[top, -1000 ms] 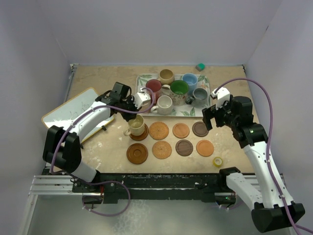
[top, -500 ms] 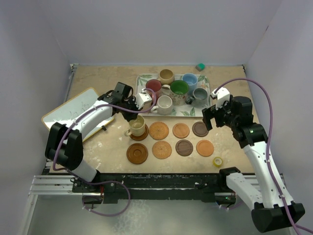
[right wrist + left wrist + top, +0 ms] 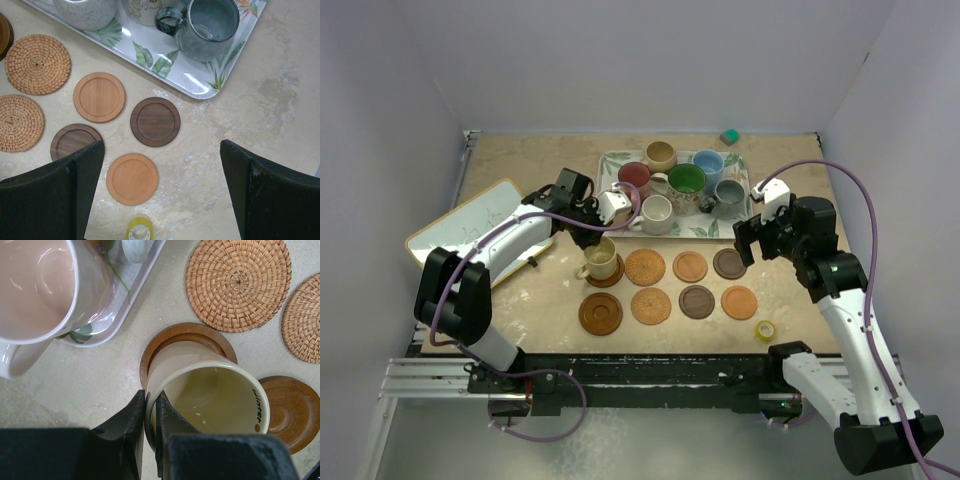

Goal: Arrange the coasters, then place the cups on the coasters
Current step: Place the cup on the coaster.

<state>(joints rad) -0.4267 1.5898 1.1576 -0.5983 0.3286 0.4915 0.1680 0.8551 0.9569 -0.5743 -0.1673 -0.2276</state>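
Coasters [image 3: 697, 301] sit in two rows of four, near row all bare. Far row, left end: yellow cup [image 3: 210, 400] stands upright on the dark coaster [image 3: 172, 334], slightly off-centre (the brown rim shows on one side only from the wrist). Its handle points left in the top view. Left claw [image 3: 150, 401] is pressed together on the cup wall at the far-left of the rim, one finger inside and one outside. Judgement: the cup looks placed. The next move is to let go and lift straight up, since any sideways pull could tip the cup or drag it off the coaster. Right claw [image 3: 162, 172] is spread wide with nothing in it, hanging over the right end of the coasters. Further back, the tray [image 3: 608, 160] holds the remaining cups. Pink cup [image 3: 35, 285] at its near-left corner is just past the left claw, so the left arm is nearer to it. Grey cup [image 3: 207, 25] at the near-right corner lies ahead of the right claw, handle toward the left.
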